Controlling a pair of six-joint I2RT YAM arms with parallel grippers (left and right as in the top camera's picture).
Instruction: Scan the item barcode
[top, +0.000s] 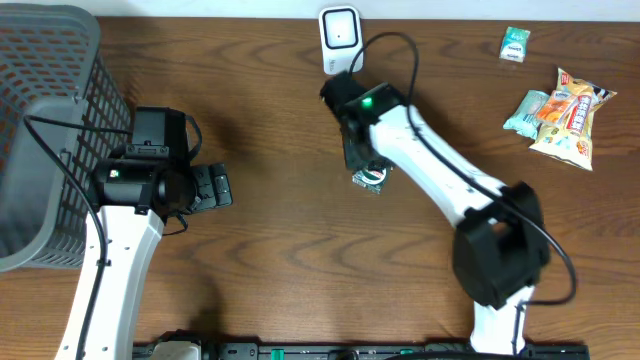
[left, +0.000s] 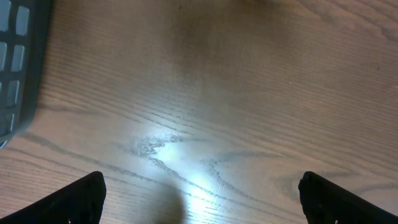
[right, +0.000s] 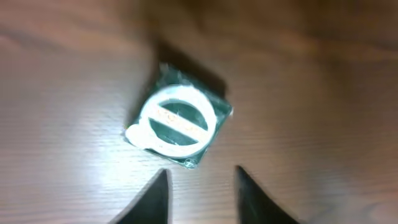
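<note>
A dark brown wood-grain table (top: 280, 260) fills the overhead view, and every place below is given from the white scanner (top: 340, 30) standing at its far edge.

Nearest the robot, both white arms rise from the near edge, one to either side of the scanner's line. The left gripper (top: 210, 187) hangs well to the left of the scanner and nearer the robot. In its wrist view the left gripper (left: 202, 179) has its fingers (left: 81, 196) spread wide at the two edges of the frame, with only bare wood between them.

Further on, the right arm reaches towards the scanner, and the right gripper (top: 365, 165) hangs just on the near side of it. The right wrist view shows the right gripper (right: 200, 174) with its fingers (right: 152, 199) parted and nothing between them. The item (right: 180, 121), a small square pack with a green and white round face, lies flat on the wood just past the fingertips and free of them. From above, the item (top: 372, 180) sits on the near side of the scanner, slightly to its right and apart from it. No barcode can be made out on it.

Far left of the scanner stands a grey mesh basket (top: 50, 120), its corner also in the left wrist view (left: 18, 62). Far right of the scanner lie a small green packet (top: 515, 44), a teal packet (top: 526, 108) and a yellow bag (top: 570, 115).
</note>
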